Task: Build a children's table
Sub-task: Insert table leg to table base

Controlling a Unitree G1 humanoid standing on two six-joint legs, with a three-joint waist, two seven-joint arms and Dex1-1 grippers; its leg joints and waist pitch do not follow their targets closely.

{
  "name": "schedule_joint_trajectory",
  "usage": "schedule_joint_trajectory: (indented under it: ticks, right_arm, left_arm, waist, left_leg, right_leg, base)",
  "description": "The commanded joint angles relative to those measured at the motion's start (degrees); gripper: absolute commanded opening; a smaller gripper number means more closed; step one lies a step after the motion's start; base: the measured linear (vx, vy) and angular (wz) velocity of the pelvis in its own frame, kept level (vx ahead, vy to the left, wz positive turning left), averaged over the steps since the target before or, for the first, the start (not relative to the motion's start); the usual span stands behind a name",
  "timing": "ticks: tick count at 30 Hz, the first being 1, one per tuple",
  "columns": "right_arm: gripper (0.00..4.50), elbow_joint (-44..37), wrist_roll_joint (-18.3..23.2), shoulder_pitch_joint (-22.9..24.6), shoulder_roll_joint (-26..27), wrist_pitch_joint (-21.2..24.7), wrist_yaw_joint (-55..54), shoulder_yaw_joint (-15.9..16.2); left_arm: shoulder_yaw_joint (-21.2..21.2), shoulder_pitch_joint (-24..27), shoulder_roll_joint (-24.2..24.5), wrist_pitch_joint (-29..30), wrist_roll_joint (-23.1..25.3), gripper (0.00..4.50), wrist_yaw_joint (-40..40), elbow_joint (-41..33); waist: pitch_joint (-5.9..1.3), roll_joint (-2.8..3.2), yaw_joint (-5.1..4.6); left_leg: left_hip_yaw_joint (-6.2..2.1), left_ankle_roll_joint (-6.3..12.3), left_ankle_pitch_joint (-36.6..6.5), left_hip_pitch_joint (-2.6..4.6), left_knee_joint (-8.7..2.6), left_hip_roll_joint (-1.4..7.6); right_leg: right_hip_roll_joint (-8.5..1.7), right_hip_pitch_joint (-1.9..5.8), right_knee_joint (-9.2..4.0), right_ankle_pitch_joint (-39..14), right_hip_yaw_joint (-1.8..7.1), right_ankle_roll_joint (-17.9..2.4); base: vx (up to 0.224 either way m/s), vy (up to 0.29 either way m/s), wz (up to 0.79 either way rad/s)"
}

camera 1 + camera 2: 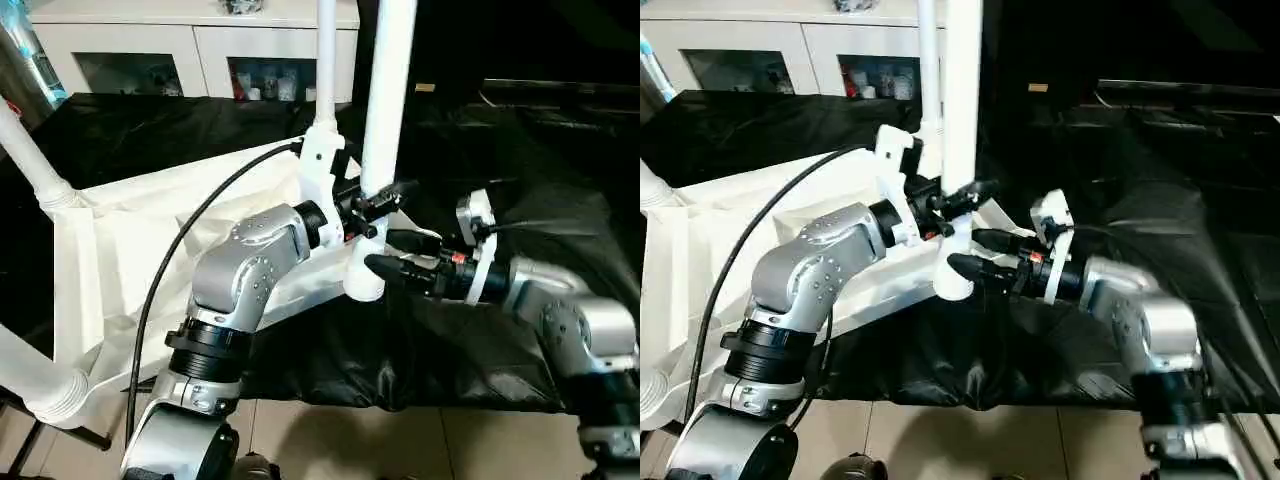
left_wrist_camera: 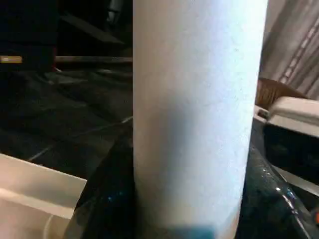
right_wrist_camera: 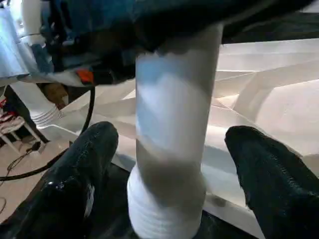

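Note:
The children's table lies upside down on black cloth, its white ribbed underside (image 1: 110,260) facing up. White legs stand in the far left socket (image 1: 30,160), the near left socket (image 1: 35,385) and the far right socket (image 1: 325,60). By the near right corner another upright leg (image 1: 388,90) is held in the air, its ridged foot (image 3: 167,214) free. My left gripper (image 1: 378,208) is shut on this leg a little above the corner; the leg (image 2: 194,114) sits close against that wrist. Lower down, my right gripper (image 3: 172,137) is open, one black finger (image 3: 84,169) on each side of the leg without touching.
A white cabinet with glass doors (image 1: 150,50) stands behind the work surface. Black cloth (image 1: 480,340) covers the surface and hangs over its near edge above the tiled floor (image 1: 330,440). A black cable (image 1: 165,270) runs along my left arm across the table top.

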Motion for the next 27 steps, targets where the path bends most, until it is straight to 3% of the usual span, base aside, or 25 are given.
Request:
schedule_joint_trajectory:
  ticks: [1,3,10,27]
  right_arm:
    - [3.91,0.2,-0.6,-0.6,-0.2,0.2,0.3,0.8]
    - [3.91,1.3,-1.1,-1.9,0.2,0.8,0.3,1.3]
    - [3.91,3.1,-2.2,-3.0,0.0,0.7,1.5,3.3]
    - [2.40,4.3,-2.0,-3.6,1.1,0.8,2.6,3.6]
  left_arm:
    - [-0.8,0.3,0.1,-0.6,0.6,1.93,-0.7,-2.1]
    - [-2.8,0.9,0.2,-1.5,1.7,1.93,-1.4,-2.9]
    - [-3.5,1.1,-0.4,-0.8,0.5,1.93,-1.2,-3.7]
    - [-1.7,1.0,-2.2,1.8,-2.0,1.93,-0.2,-4.1]
  waist:
    - [-4.77,-1.48,0.07]
    - [-4.87,-1.63,0.04]
    - [-4.84,-1.67,-0.01]
    - [-4.93,-1.62,0.00]
  left_leg:
    - [-0.31,3.71,-7.3,0.47,-3.11,1.57]
    - [-0.38,3.84,-6.8,0.44,-3.10,1.68]
    - [-0.28,3.79,-6.8,0.43,-2.99,1.60]
    - [-0.27,4.18,-6.5,0.43,-2.81,1.57]
  right_leg:
    - [-3.21,3.72,-4.57,-15.0,2.64,-8.3]
    - [-3.22,3.75,-4.34,-14.1,2.66,-8.5]
    - [-3.21,3.77,-4.27,-14.1,2.67,-8.8]
    - [-3.16,3.83,-4.18,-13.1,2.63,-9.4]
  base:
    - [0.000,0.000,0.00]
    - [0.000,0.000,0.00]
    - [0.000,0.000,0.00]
    - [0.000,0.000,0.00]
